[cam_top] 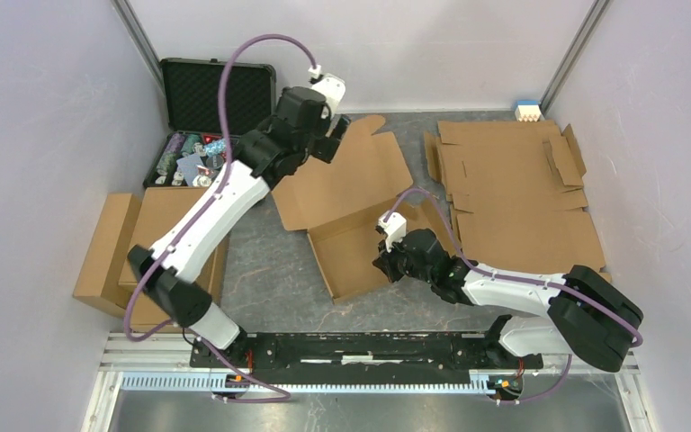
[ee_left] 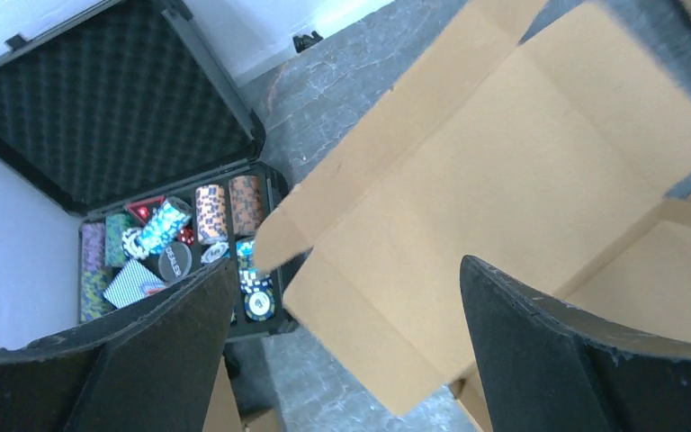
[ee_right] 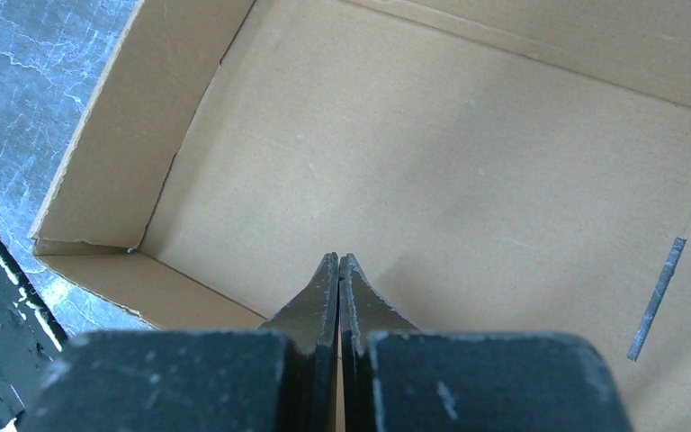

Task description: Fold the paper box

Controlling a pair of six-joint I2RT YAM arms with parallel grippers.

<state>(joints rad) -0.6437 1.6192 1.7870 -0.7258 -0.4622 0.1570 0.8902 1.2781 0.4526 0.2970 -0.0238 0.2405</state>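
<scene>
The paper box (cam_top: 346, 193) lies mid-table as brown corrugated cardboard. Its shallow tray (cam_top: 355, 261) has side walls raised, and the wide lid panel (ee_left: 504, 180) slopes away behind it. My left gripper (cam_top: 336, 137) hovers open over the lid's far left corner; in the left wrist view (ee_left: 346, 270) the lid passes below the spread fingers (ee_left: 171, 342) and touches neither. My right gripper (cam_top: 383, 267) is shut and empty, with its tips (ee_right: 338, 263) pointing down at the tray floor (ee_right: 468, 153).
An open black case of poker chips (cam_top: 202, 121) stands at the back left. Flat cardboard sheets (cam_top: 517, 193) are stacked at the right, with a small blue and white object (cam_top: 526, 110) behind them. Folded brown boxes (cam_top: 139, 247) sit at the left under the left arm.
</scene>
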